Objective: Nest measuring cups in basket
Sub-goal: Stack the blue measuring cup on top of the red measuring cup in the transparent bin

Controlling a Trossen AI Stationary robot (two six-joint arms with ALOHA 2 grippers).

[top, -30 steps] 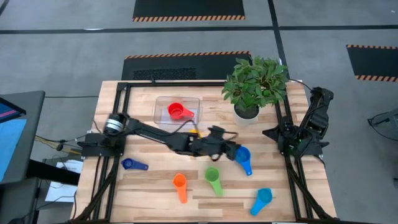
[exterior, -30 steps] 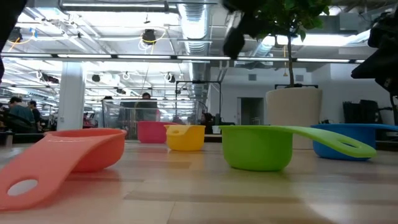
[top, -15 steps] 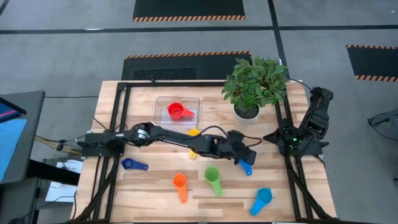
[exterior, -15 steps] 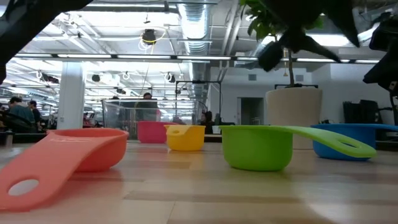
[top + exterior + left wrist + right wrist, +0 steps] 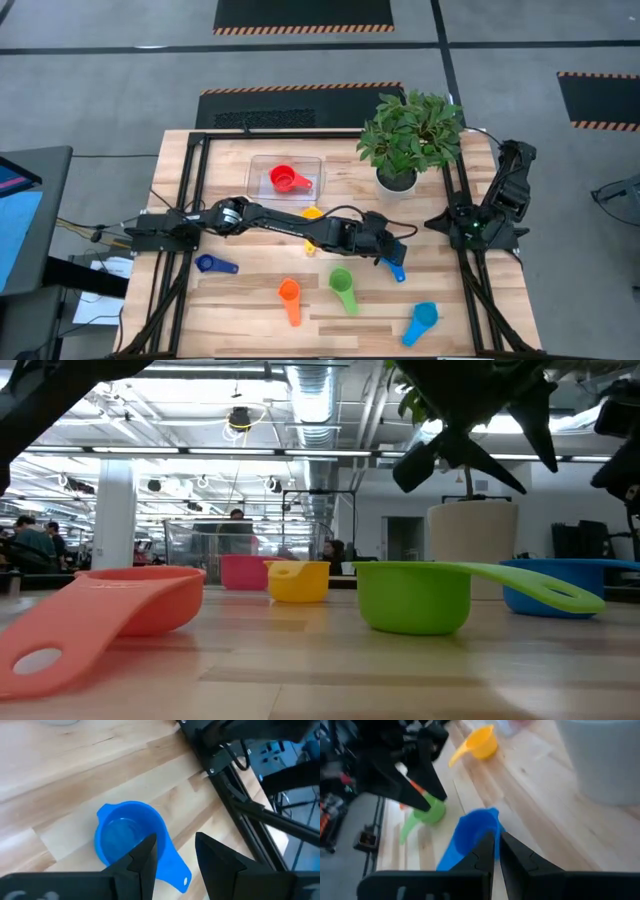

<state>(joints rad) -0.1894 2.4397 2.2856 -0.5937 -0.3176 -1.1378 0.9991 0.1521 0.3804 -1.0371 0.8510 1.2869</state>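
My left gripper (image 5: 393, 254) hangs open above the blue cup (image 5: 127, 837), which stands on its base on the table. Its two fingers are still well above the cup's handle (image 5: 176, 874) without touching it. In the low view this gripper (image 5: 450, 455) is well above the table top. The red cup (image 5: 286, 180) lies in the clear basket (image 5: 262, 165). The yellow cup (image 5: 312, 213) shows beside my left arm. Dark blue (image 5: 212, 265), orange (image 5: 290, 297), green (image 5: 343, 287) and light blue (image 5: 422, 322) cups lie along the near side. My right gripper (image 5: 497, 840) waits shut at the table's right edge.
A white pot (image 5: 396, 182) with a green plant stands at the far right, just beyond the blue cup. Black frame rails (image 5: 462, 270) run along the table's left and right edges. The yellow cup and my left arm lie between the basket and the near row of cups.
My left gripper has reached toward the table's right edge, sunk and tipped further downward, ending over the blue cup; in the last half second it has kept sinking. The cups have stayed where they were.
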